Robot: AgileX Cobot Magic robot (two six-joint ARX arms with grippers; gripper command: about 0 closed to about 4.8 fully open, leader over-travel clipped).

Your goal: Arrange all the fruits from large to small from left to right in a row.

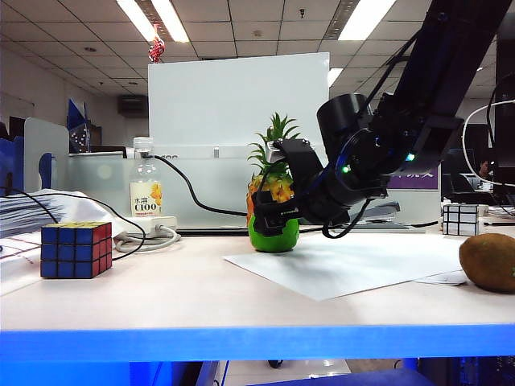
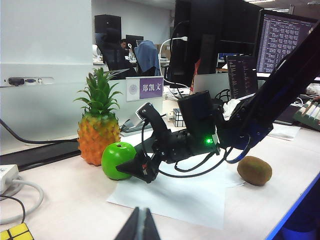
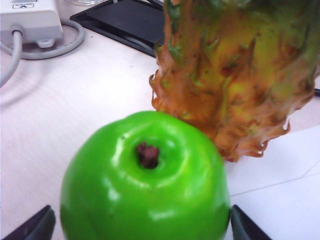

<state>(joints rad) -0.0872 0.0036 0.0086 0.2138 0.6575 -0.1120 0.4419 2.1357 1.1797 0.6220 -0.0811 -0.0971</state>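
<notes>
The right gripper (image 1: 273, 213) hangs low over the table (image 1: 161, 297), its jaws spread wide on either side of the green apple (image 3: 145, 190) — the right wrist view shows a fingertip (image 3: 35, 227) to each side of the fruit, and whether either touches it cannot be told. The apple stands at the edge of a white paper sheet (image 1: 354, 265), just in front of the pineapple (image 2: 98, 125). The kiwi (image 2: 254, 170) lies well apart, at the right end of the table. The left gripper (image 2: 138, 225) hovers back from the fruit with its fingers together, holding nothing. A Rubik's cube (image 1: 75, 249) and a bottle (image 1: 145, 189) stand at the left.
</notes>
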